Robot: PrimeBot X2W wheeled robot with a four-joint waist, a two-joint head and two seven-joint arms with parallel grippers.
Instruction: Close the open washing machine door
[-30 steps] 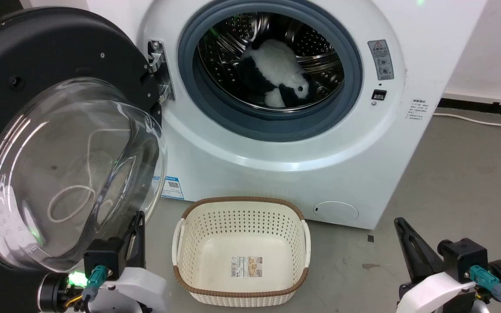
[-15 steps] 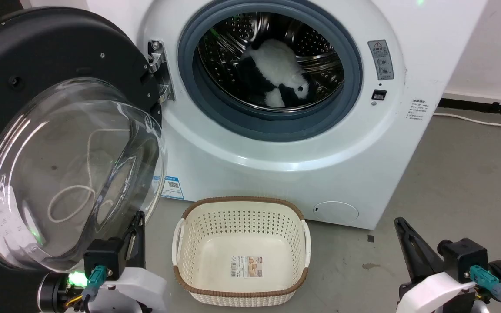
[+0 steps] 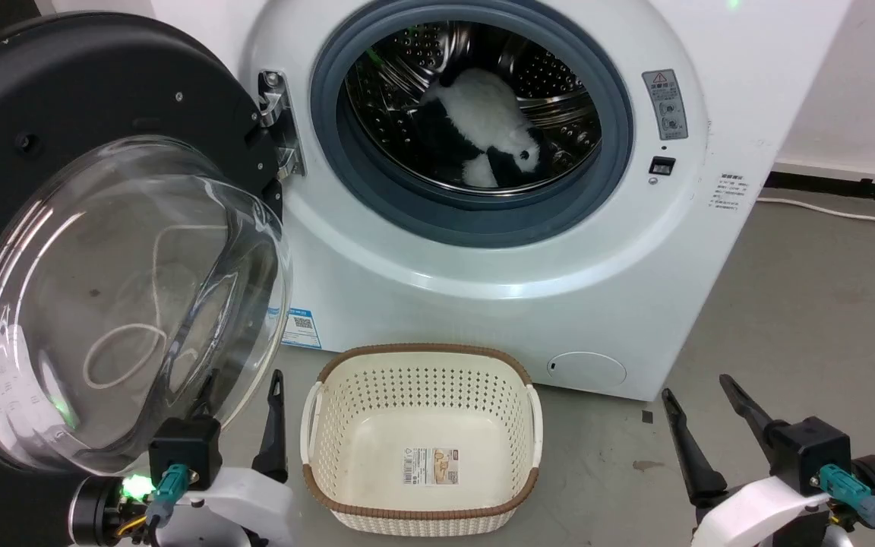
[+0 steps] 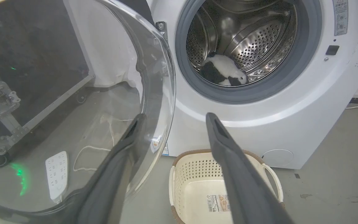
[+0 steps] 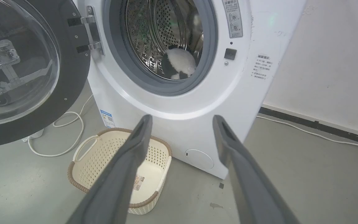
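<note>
left gripper (image 3: pixel 241 380) and right gripper (image 3: pixel 696 386) have just spread from pressed together, both empty. washing machine door (image 3: pixel 103 99) stands wide open, its glass bowl just left of the left gripper; washing machine (image 3: pixel 483 289) lies ahead-right. judged: approach phase, door push pending

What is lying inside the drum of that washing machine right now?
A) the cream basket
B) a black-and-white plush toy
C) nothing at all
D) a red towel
B: a black-and-white plush toy lies in the steel drum of the washing machine, while the cream basket stands on the floor in front of it.
</note>
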